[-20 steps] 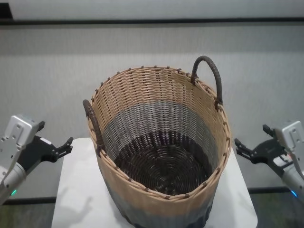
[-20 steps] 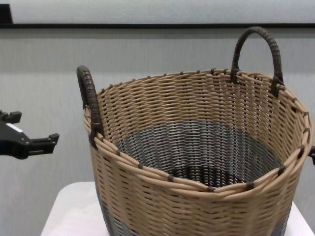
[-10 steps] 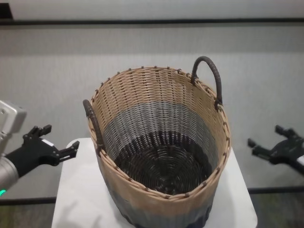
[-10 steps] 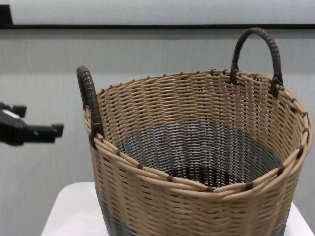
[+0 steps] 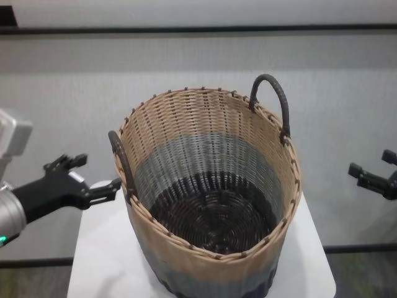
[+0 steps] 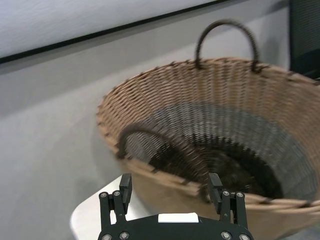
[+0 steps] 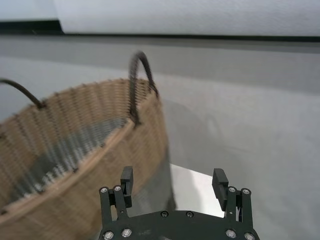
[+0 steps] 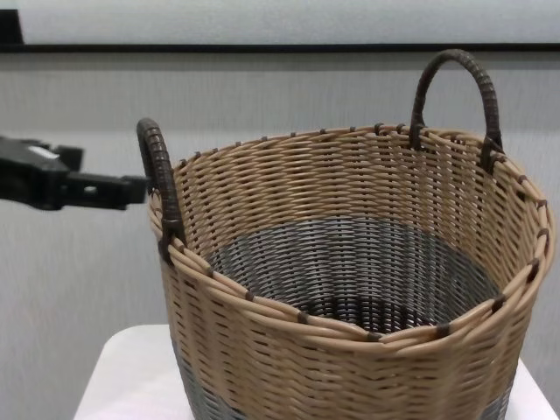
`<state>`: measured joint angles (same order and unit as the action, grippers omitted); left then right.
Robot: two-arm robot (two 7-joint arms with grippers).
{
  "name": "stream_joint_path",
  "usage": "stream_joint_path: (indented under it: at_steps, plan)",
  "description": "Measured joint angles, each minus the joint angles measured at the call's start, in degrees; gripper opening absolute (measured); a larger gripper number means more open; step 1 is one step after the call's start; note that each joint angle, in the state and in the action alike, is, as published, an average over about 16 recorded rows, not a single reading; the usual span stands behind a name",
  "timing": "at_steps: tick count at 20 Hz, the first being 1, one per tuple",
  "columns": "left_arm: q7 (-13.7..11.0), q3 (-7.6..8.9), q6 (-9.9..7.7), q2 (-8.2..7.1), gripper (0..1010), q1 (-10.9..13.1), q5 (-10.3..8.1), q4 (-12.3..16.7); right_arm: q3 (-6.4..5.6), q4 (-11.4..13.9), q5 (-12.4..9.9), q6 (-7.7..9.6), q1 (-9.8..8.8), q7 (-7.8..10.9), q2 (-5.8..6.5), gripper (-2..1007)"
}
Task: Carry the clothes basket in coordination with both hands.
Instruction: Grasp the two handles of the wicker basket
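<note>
The clothes basket (image 5: 211,186) stands upright on a white table, tan above and grey below, with nothing inside. Its left handle (image 5: 121,164) and right handle (image 5: 276,102) are dark brown loops on the rim. My left gripper (image 5: 99,171) is open, level with the left handle, one fingertip almost touching it. In the chest view the left gripper (image 8: 96,179) points at that handle (image 8: 159,179). The left wrist view shows the open left gripper (image 6: 170,186) facing the handle (image 6: 160,145). My right gripper (image 5: 370,164) is open at the far right, well clear of the basket; in the right wrist view the right gripper (image 7: 173,181) is open facing the basket's side (image 7: 75,165).
The small white table (image 5: 99,261) carries the basket, which fills most of its top. A grey wall with a dark horizontal strip (image 5: 198,28) runs behind. Open space lies on both sides of the table.
My left gripper has moved in and up toward the basket's left handle. My right gripper has drifted outward at the right edge and clearly up. The basket has not moved.
</note>
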<state>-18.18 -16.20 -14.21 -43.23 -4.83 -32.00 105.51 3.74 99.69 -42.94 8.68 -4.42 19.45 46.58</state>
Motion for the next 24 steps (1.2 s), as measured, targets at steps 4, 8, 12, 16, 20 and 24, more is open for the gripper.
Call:
stream_joint_path:
  at_steps: [4, 8, 12, 16, 20, 24]
  plan:
    - [-1.9, -0.25, -0.92, 0.11, 1003, -0.3, -0.24, 2.2, -2.00, 2.4, -3.5, 1.37, -1.13, 1.73, 0.58, 1005]
    - [-3.0, -0.83, -1.30, 0.36, 1003, -0.1, 0.27, 4.3, -2.28, 4.2, -5.6, 2.34, -1.10, 2.53, 0.73, 1005]
    - [-3.7, -1.42, -1.41, 0.64, 1003, 0.2, 0.88, 6.1, -1.32, 5.2, -6.7, 2.94, -0.14, 2.41, 0.64, 1005]
    - [-4.2, -2.08, -1.26, 1.18, 1003, 0.3, 1.43, 7.0, 0.54, 5.1, -6.7, 3.23, 1.67, 1.67, 0.24, 1005]
    - [-4.7, -3.04, -1.19, 2.00, 1003, -0.3, 1.91, 6.7, 2.78, 4.2, -6.1, 3.39, 4.11, 0.84, -0.60, 1005]
    - [-5.1, -4.30, -1.44, 3.05, 1003, -1.7, 2.54, 5.4, 4.98, 2.8, -5.3, 3.55, 6.89, 0.12, -1.74, 1005]
